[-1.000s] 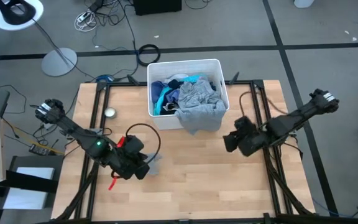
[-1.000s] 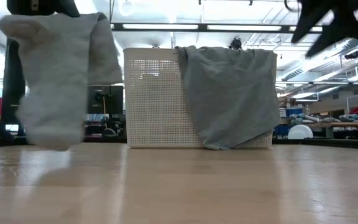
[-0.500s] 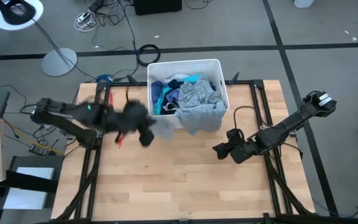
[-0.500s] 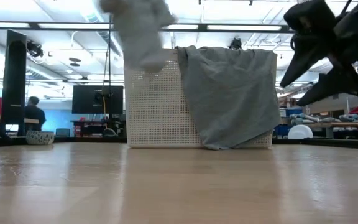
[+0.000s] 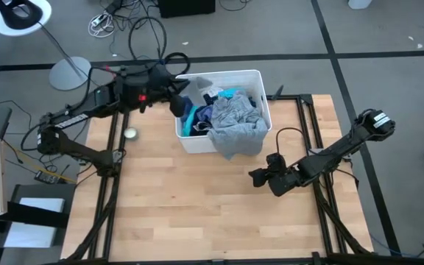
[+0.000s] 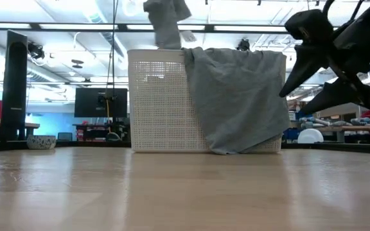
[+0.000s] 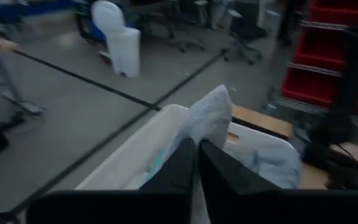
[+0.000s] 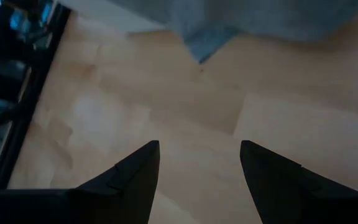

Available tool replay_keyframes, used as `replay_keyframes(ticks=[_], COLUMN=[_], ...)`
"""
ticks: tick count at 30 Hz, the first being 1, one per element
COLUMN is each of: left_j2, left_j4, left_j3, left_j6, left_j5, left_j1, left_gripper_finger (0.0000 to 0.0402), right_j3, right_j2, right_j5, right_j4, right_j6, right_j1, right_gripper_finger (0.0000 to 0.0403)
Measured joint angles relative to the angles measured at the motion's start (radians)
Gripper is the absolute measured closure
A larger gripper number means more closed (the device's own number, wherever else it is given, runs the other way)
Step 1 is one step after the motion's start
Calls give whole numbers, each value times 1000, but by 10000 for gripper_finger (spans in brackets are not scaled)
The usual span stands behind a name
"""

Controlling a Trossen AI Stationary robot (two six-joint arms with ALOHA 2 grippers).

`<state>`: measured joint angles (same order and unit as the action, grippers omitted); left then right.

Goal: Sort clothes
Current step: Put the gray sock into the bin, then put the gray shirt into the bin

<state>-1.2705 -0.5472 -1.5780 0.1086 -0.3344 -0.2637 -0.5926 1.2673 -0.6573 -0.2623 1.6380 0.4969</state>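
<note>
The left gripper hangs over the bin's far-left corner, pinching a grey sock above the clothes heaped inside. The right gripper, jaws spread and empty, hovers low over the table, near-right of the bin.

A white rectangular perforated plastic bin stands at the far edge of the light wooden desk. A small round metal tin sits to its left.
</note>
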Motion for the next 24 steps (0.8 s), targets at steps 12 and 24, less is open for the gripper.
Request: replay_keyframes(ticks=[12, 24], left_j2=[30, 291], left_j4=[-330, -674], left_j3=[-34, 43], left_j6=[90, 314], left_j5=[123, 96], left_j1=[-23, 70], left_gripper_finger=[265, 266], right_j3=[0, -1], right_j2=[59, 241], right_j5=[-193, -324], right_j4=[115, 463], right_j6=[-197, -622], right_j1=[-10, -160], right_gripper_finger=[174, 175])
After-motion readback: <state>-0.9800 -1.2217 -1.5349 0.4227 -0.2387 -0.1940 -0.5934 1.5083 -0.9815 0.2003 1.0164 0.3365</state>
